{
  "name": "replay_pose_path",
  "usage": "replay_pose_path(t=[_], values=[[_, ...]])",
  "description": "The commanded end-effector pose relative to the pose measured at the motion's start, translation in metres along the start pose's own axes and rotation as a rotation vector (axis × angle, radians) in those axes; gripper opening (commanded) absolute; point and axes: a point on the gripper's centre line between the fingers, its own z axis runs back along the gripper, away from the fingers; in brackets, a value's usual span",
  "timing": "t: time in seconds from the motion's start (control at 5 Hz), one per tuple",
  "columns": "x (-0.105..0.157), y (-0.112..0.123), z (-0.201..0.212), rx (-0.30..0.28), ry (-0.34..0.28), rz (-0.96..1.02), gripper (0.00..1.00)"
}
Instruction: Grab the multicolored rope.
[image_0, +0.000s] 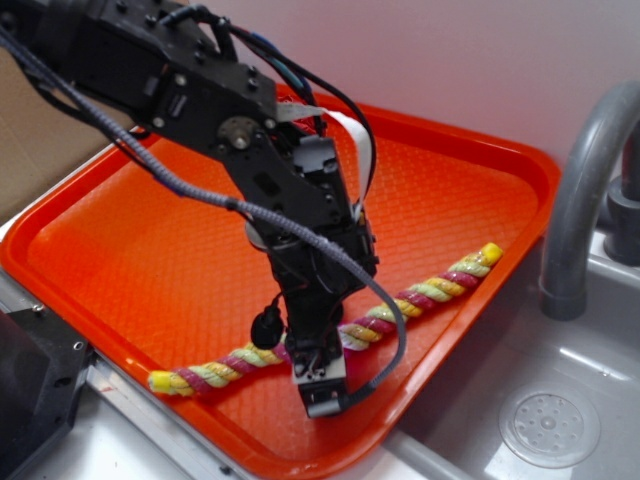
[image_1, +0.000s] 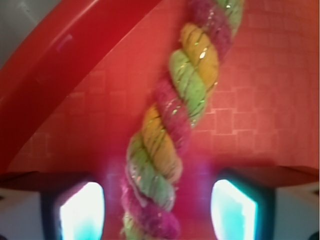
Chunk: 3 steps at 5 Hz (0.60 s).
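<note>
The multicolored rope, twisted from yellow, pale green and magenta strands, lies diagonally across the near part of the orange tray. My gripper is lowered over the rope's middle, straddling it. In the wrist view the rope runs up the centre between the two pale fingertips, with a gap on each side. The gripper is open, and neither fingertip touches the rope.
A grey sink basin with a round drain sits to the right, and a grey faucet pipe rises beside the tray's right edge. The tray's raised rim is close on the left in the wrist view.
</note>
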Motion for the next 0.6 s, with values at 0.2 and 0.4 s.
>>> replay_pose_path(t=[0.2, 0.4], values=[[-0.017, -0.012, 0.008, 0.044, 0.041, -0.002, 0.00], [-0.017, -0.007, 0.015, 0.056, 0.050, 0.018, 0.00]])
